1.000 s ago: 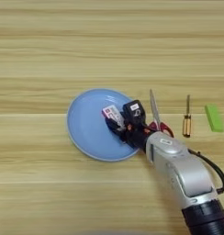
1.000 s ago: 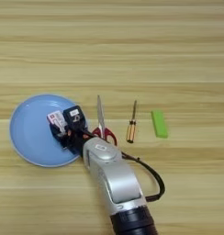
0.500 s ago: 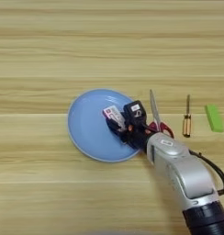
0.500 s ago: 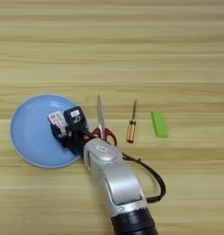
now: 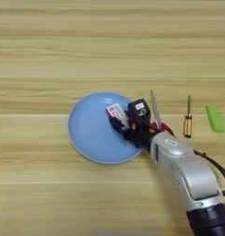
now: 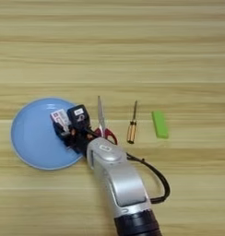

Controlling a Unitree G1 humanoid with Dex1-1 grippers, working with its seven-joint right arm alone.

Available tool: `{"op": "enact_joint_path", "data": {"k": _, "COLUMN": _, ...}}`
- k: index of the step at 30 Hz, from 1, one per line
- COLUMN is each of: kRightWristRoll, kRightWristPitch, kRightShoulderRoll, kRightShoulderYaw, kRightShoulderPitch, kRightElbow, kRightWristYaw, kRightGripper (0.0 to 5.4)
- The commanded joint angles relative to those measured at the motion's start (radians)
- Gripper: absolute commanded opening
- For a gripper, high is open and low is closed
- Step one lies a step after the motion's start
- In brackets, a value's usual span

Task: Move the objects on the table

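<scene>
Left eye view: scissors (image 5: 155, 110) just right of pincer (image 5: 127, 119).

table (image 5: 50, 46): light wood grain, matt
plate (image 5: 89, 133): blue, smooth, faint sheen
scissors (image 5: 155, 109): steel blades, red handles
screwdriver (image 5: 187, 123): thin metal shaft, orange-brown handle
forearm (image 5: 188, 173): silver, satin

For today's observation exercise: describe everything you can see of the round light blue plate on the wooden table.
The round light blue plate is plain, smooth and shallow, with a slightly raised rim. It lies flat on the wooden table, left of the red-handled scissors. The black two-fingered gripper hangs over its right part, with a small white-and-red item at the fingers. The rest is bare.
</scene>
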Motion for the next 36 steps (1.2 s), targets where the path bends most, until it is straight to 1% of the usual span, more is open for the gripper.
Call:
{"op": "enact_joint_path", "data": {"k": 1, "kRightWristRoll": 0.017, "kRightWristPitch": -0.026, "kRightShoulderRoll": -0.003, "kRightShoulderYaw": -0.024, "kRightShoulderPitch": -0.051, "kRightElbow": -0.075, "kRightWristYaw": -0.007, "kRightGripper": 2.09}}
{"op": "enact_joint_path", "data": {"k": 8, "kRightWristRoll": 0.026, "kRightWristPitch": -0.017, "kRightShoulderRoll": -0.021, "kRightShoulderYaw": -0.067, "kRightShoulderPitch": -0.053, "kRightElbow": -0.124, "kRightWristYaw": -0.012, "kRightGripper": 2.09}}
{"op": "enact_joint_path", "data": {"k": 12, "kRightWristRoll": 0.033, "kRightWristPitch": -0.017, "kRightShoulderRoll": -0.031, "kRightShoulderYaw": -0.087, "kRightShoulderPitch": -0.055, "kRightElbow": -0.128, "kRightWristYaw": -0.011, "kRightGripper": 2.09}}
{"op": "enact_joint_path", "data": {"k": 21, "kRightWristRoll": 0.053, "kRightWristPitch": -0.023, "kRightShoulderRoll": -0.072, "kRightShoulderYaw": -0.177, "kRightShoulderPitch": -0.048, "kRightElbow": -0.134, "kRightWristYaw": -0.014, "kRightGripper": 2.09}}
{"op": "enact_joint_path", "data": {"k": 29, "kRightWristRoll": 0.070, "kRightWristPitch": -0.033, "kRightShoulderRoll": -0.112, "kRightShoulderYaw": -0.268, "kRightShoulderPitch": -0.055, "kRightElbow": -0.108, "kRightWristYaw": -0.013, "kRightGripper": 2.09}}
{"op": "enact_joint_path", "data": {"k": 36, "kRightWristRoll": 0.052, "kRightWristPitch": -0.071, "kRightShoulderRoll": -0.149, "kRightShoulderYaw": -0.328, "kRightShoulderPitch": -0.070, "kRightElbow": -0.044, "kRightWristYaw": -0.031, "kRightGripper": 2.09}}
